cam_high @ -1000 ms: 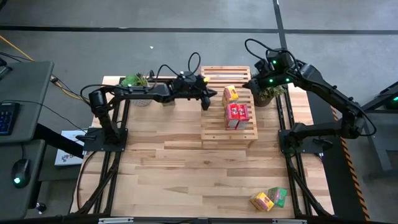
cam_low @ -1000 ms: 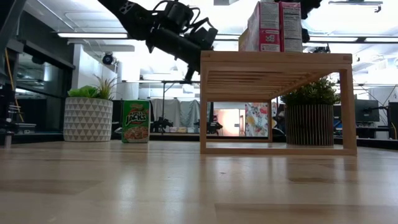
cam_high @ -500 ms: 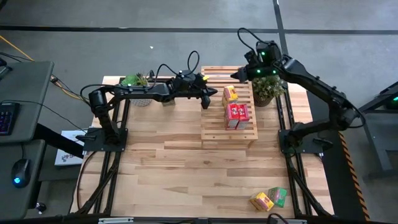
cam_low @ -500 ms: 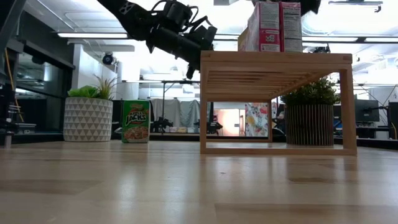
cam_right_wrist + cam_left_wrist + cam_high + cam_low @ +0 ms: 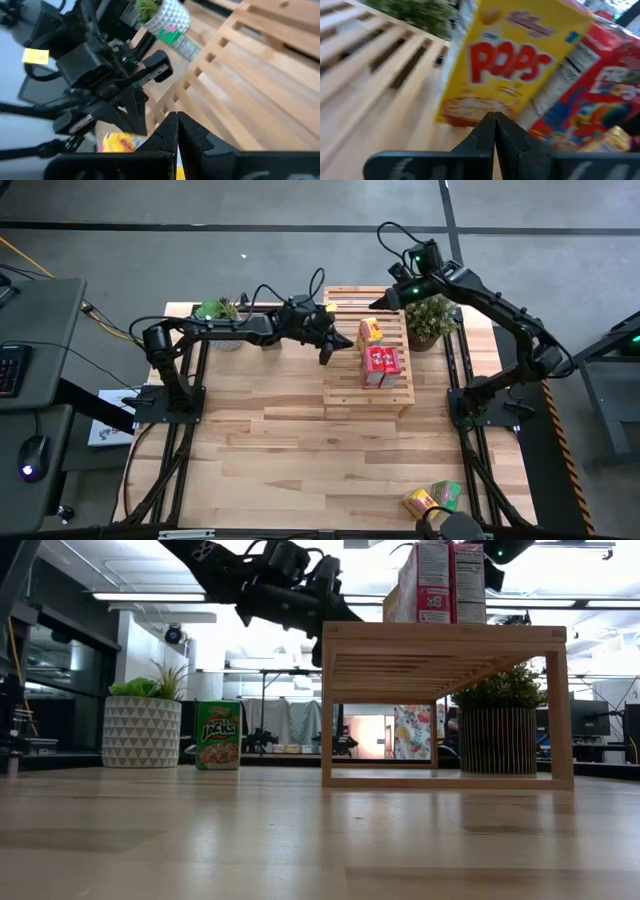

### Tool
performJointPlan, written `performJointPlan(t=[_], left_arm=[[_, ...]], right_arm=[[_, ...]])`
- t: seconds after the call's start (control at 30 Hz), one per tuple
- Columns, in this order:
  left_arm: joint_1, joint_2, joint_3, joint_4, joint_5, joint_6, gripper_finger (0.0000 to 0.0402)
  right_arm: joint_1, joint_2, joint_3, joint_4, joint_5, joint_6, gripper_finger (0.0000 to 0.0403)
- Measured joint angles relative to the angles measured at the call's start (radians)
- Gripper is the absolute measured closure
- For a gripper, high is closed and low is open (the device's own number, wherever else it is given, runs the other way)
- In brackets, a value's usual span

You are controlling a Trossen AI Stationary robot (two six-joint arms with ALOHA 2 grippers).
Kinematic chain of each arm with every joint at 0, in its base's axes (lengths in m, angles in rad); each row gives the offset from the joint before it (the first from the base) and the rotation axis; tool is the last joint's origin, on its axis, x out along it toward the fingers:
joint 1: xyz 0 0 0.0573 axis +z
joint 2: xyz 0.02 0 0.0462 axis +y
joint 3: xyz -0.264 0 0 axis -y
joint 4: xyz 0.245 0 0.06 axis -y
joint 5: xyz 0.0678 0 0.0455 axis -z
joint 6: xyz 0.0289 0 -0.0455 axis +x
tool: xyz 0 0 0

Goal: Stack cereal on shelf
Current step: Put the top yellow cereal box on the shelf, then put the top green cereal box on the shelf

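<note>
Left gripper (image 5: 325,352) closed, tilted beside shelf (image 5: 345,390) | right gripper (image 5: 378,304) closed, retreated farther back

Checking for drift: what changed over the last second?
The right tool swung from beside the plant toward the shelf's far edge. The left tool tipped slightly toward the shelf's side. Both are shut, holding nothing. The yellow box, red boxes and near-edge boxes stayed put.

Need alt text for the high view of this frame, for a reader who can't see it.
A light slatted wooden rack on a wooden table carries one yellow cereal box and two red cereal boxes. The left gripper hovers at its left edge, the right gripper over its far end.
</note>
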Motion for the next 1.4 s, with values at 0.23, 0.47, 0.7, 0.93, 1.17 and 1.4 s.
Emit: performJointPlan(t=[0.23, 0.47, 0.7, 0.93, 1.17, 1.4], left_arm=[[-0.06, 0.003, 0.0, -0.002, -0.045, 0.037, 0.0402], [-0.074, 0.003, 0.0, -0.003, -0.159, 0.054, 0.0401], [-0.048, 0.003, 0.0, -0.003, -0.223, 0.06, 0.0401], [-0.022, 0.003, 0.0, -0.003, -0.248, 0.056, 0.0401], [0.028, -0.04, -0.002, -0.048, -0.242, 0.068, 0.0401], [0.116, -0.187, -0.002, -0.193, -0.244, 0.193, 0.0402]], right_arm=[[0.001, 0.0, 0.0, -0.072, -0.084, -0.076, 0.0403], [0.02, 0.0, 0.0, -0.081, -0.073, -0.081, 0.0403], [0.019, 0.0, 0.0, -0.134, -0.072, -0.096, 0.0403], [0.019, 0.0, 0.0, -0.15, -0.072, -0.097, 0.0403], [-0.016, -0.002, 0.0, -0.15, -0.069, -0.097, 0.0403], [-0.069, -0.033, 0.0, -0.149, -0.054, -0.105, 0.0403]])
